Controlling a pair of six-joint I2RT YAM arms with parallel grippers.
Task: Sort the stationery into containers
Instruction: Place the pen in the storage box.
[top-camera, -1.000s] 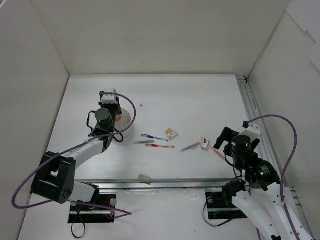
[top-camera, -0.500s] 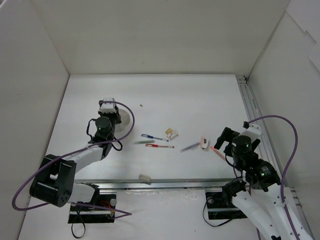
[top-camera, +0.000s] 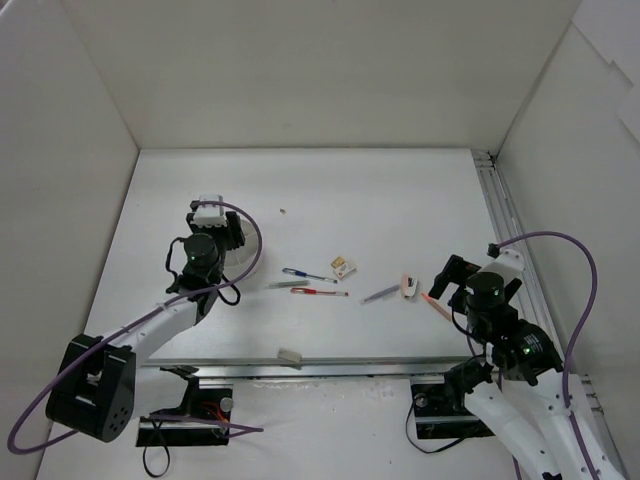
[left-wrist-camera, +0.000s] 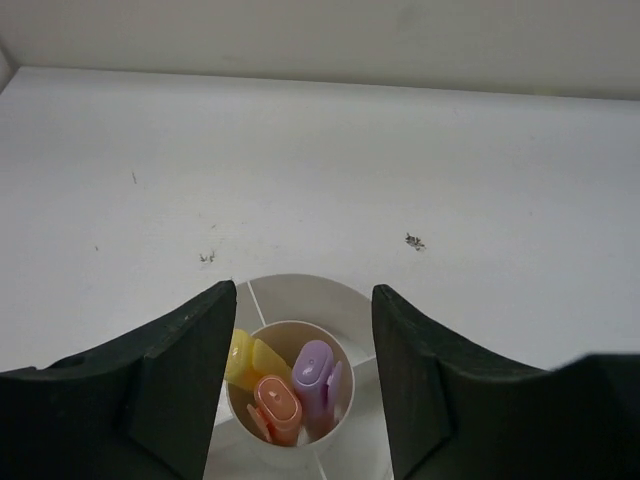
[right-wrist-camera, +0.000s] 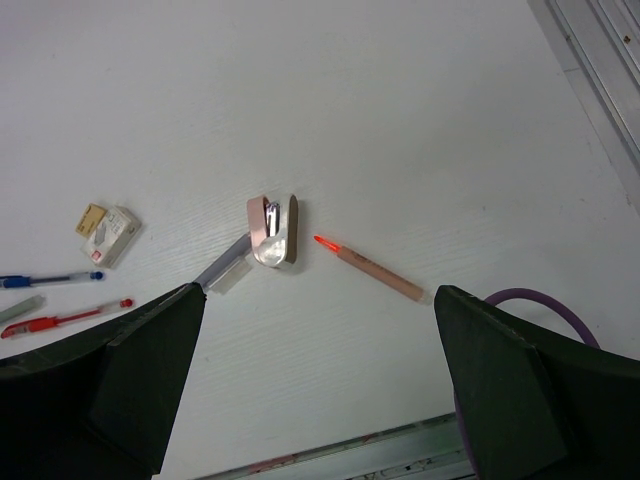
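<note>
The white round container (left-wrist-camera: 300, 290) sits under my left gripper (left-wrist-camera: 305, 390); its inner cup holds a yellow marker (left-wrist-camera: 250, 360), an orange marker (left-wrist-camera: 277, 405) and a purple marker (left-wrist-camera: 313, 372). The left jaws stand apart above it with nothing between them. In the top view the left gripper (top-camera: 215, 235) hides most of the container (top-camera: 250, 258). On the table lie a blue pen (top-camera: 305, 274), a red pen (top-camera: 318, 292), an eraser (top-camera: 343, 267), a grey pen (right-wrist-camera: 222, 267) and an orange-tipped pen (right-wrist-camera: 372, 270). My right gripper (right-wrist-camera: 320, 400) hangs open just near of that pen, empty.
A pink stapler-like piece (right-wrist-camera: 270, 228) lies between the grey pen and the orange-tipped pen. Another small cream eraser block (top-camera: 289, 355) rests at the table's near edge. A metal rail (top-camera: 505, 225) runs along the right side. White walls enclose the table.
My left gripper has shifted a little toward me over the container and its jaws have spread wider. The right arm has stayed put.
</note>
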